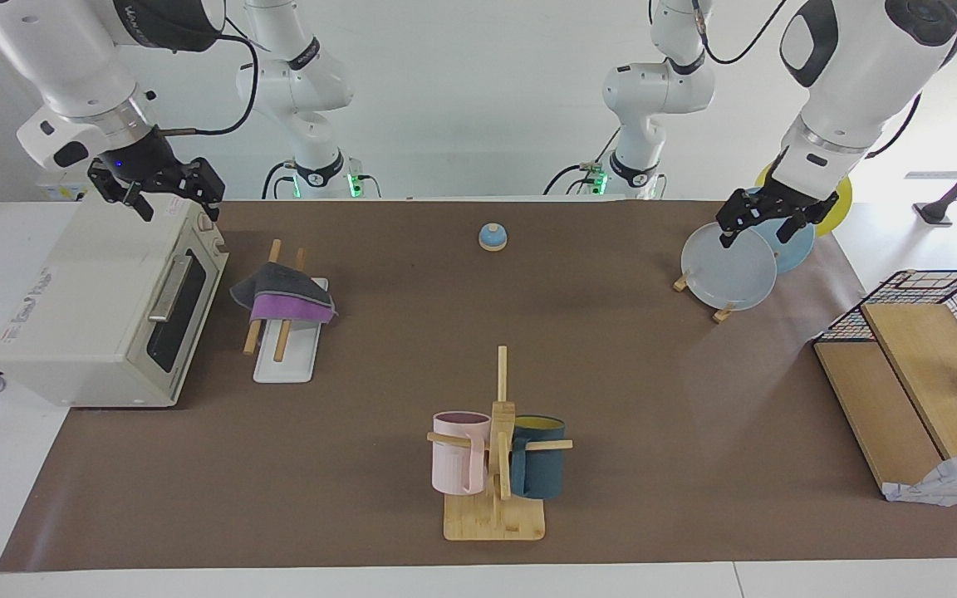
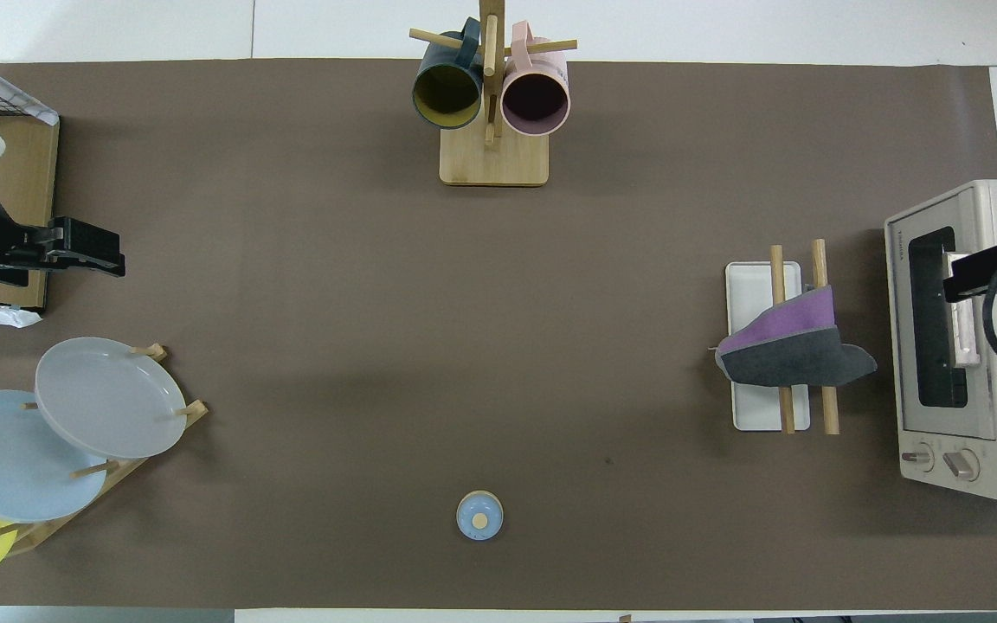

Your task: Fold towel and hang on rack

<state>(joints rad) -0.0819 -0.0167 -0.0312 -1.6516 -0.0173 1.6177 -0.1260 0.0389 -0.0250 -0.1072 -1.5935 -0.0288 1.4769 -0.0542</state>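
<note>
Purple-and-grey towel (image 1: 283, 297) drapes folded over the rack (image 1: 286, 355); both claws hang apart, empty.

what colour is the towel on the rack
The towel is purple and dark grey, clearest in the overhead view.
</note>
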